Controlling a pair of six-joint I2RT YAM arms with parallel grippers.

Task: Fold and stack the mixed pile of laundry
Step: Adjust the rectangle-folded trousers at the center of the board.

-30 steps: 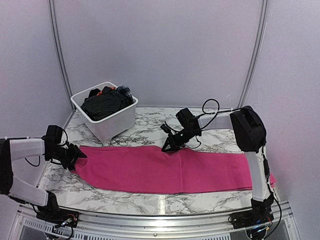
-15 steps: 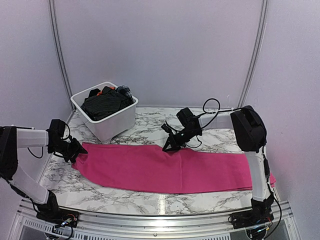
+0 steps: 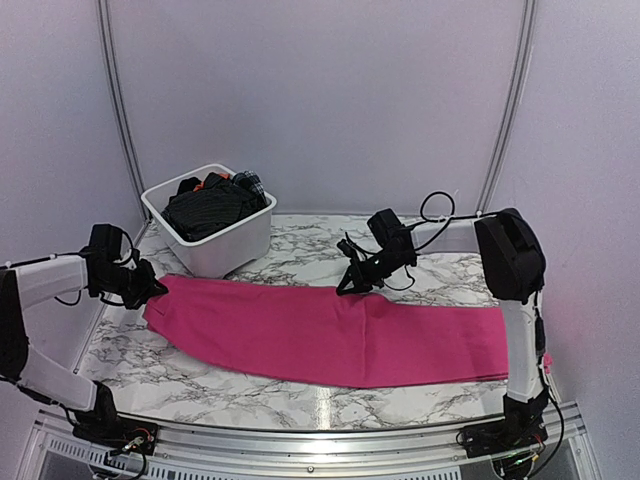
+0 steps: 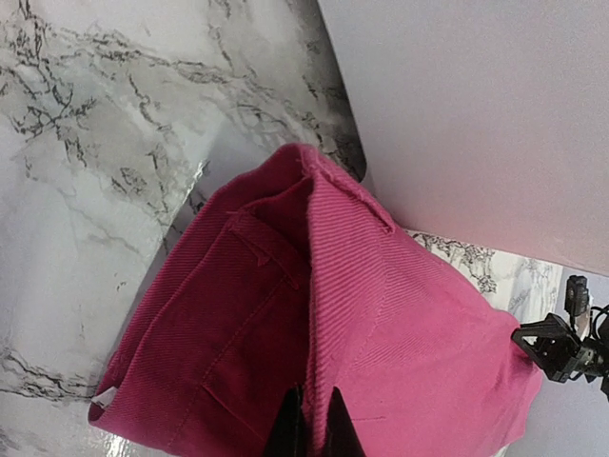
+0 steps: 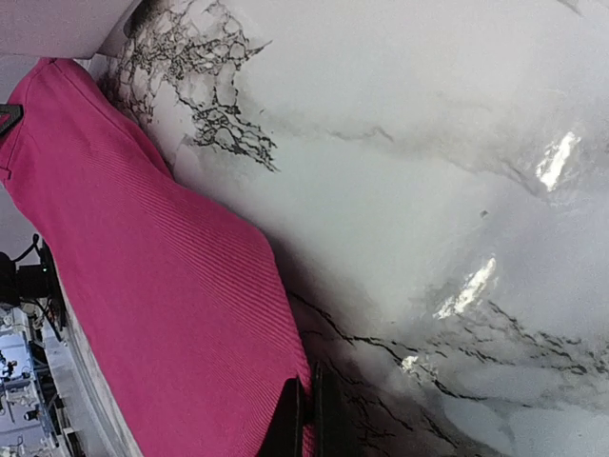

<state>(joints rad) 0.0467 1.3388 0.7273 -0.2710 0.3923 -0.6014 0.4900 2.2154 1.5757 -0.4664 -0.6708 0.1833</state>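
Note:
A long magenta-pink cloth (image 3: 320, 335) lies stretched across the marble table (image 3: 290, 262). My left gripper (image 3: 150, 290) is shut on the cloth's left end; in the left wrist view a ridge of pink fabric (image 4: 400, 314) is pinched between the dark fingertips of the gripper (image 4: 312, 424). My right gripper (image 3: 345, 288) is shut on the cloth's far edge near the middle, and in the right wrist view the gripper (image 5: 306, 400) pinches the hem of the pink cloth (image 5: 162, 286). A black pinstriped shirt (image 3: 205, 208), an orange garment (image 3: 208, 183) and a small plaid piece (image 3: 250, 183) sit in the tub.
A white plastic tub (image 3: 235, 248) stands at the back left, just behind the cloth's left end. Grey walls close in the table at the back and sides. The right arm's upright link (image 3: 520, 330) rises at the cloth's right end.
My left gripper has shut on the cloth's left end and drawn it slightly back. My right gripper has moved a little right with the far edge, shifting the cloth.

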